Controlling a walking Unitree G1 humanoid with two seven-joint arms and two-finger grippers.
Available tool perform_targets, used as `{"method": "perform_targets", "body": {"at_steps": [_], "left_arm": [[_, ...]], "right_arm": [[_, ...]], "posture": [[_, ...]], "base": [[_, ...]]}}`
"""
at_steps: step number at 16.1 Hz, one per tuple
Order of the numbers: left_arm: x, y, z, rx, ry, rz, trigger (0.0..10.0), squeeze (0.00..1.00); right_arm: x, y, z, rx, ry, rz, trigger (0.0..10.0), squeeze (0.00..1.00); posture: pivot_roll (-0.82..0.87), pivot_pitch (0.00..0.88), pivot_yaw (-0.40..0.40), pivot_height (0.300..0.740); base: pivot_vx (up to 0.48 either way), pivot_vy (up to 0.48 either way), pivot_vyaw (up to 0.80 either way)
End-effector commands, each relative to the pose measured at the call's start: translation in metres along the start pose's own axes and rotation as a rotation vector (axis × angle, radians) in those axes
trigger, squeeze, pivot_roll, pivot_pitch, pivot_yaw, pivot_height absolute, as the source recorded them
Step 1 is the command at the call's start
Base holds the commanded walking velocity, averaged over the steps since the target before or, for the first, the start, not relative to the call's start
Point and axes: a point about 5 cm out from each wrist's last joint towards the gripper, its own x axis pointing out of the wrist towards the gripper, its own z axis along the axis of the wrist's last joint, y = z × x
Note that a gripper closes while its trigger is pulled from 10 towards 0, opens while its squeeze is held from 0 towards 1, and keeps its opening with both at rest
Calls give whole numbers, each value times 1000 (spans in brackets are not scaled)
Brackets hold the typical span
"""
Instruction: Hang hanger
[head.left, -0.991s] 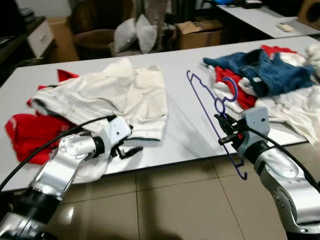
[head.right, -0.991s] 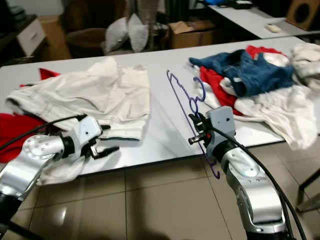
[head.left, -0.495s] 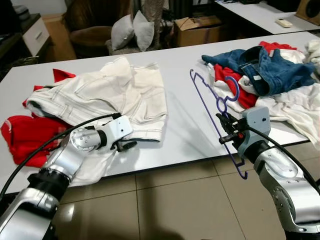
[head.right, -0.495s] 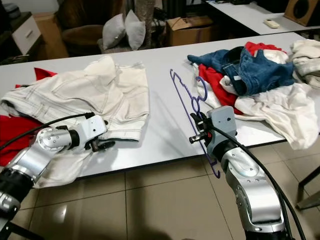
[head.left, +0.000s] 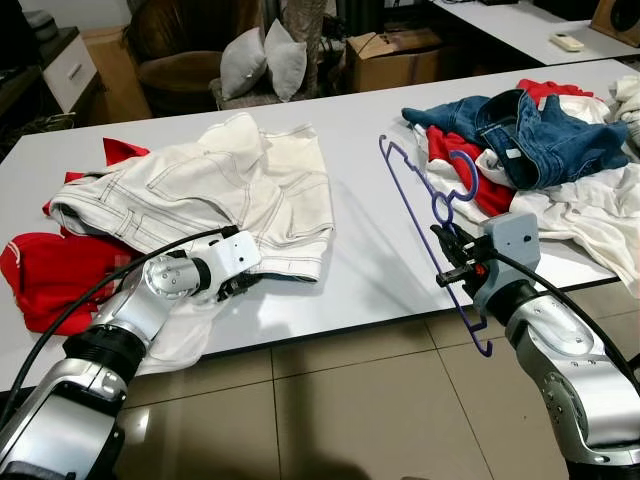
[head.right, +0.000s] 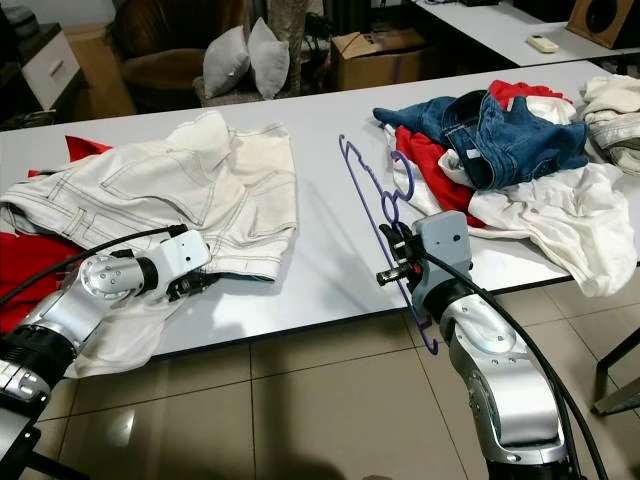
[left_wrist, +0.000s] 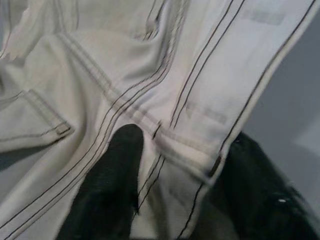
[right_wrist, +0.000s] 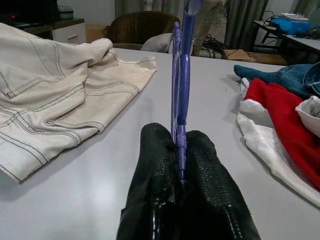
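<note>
While the right gripper (right_wrist: 177, 150) pinches the purple hanger (head.left: 432, 215) tight, the left gripper (left_wrist: 165, 175) is on the white pants (head.left: 220, 190).

Its two black fingers (left_wrist: 112, 185) are spread, with the pants' hem between them. The hanger sticks up and down from the right gripper, over the edge of the white table (head.left: 370, 260). Past it lies a pile of clothes (head.left: 530, 150).

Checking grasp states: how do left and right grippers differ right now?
The right gripper is shut on the purple hanger, holding it above the white table. The left gripper is open, its fingers straddling a seamed edge of the white jeans, not yet clamped. The right is lifted off the table; the left sits low at the garment. Both work near the table's front edge.
</note>
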Motion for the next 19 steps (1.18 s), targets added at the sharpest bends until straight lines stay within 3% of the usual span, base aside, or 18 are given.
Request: {"method": "perform_targets", "body": {"at_steps": [1, 8, 12, 14, 15, 19], "left_arm": [[-2, 7, 0, 11, 7, 37, 0, 0], [-2, 14, 7, -13, -50, 40, 0, 0], [-2, 32, 25, -159, -164, 136, 0, 0], [-5, 45, 36, -209, -217, 184, 0, 0], [-9, 58, 47, -248, -260, 243, 0, 0], [-21, 87, 73, -286, -367, 327, 0, 0]], "right_arm": [[4, 2, 3, -10, -11, 6, 10000, 0], [1, 3, 4, -22, -29, 30, 10000, 0], [-14, 19, 11, 20, -79, 254, 10000, 0], [-24, 23, 16, 62, -107, 338, 10000, 0], [-32, 26, 22, 90, -128, 418, 10000, 0], [-49, 32, 13, 89, -34, 582, 10000, 0]], "posture": [[-160, 0, 100, 740], [-168, 0, 107, 740], [-165, 0, 108, 740], [-166, 0, 112, 740], [-168, 0, 115, 740], [-169, 0, 123, 740]], "base": [[0, 0, 0], [0, 0, 0], [0, 0, 0], [0, 0, 0], [0, 0, 0], [0, 0, 0]]}}
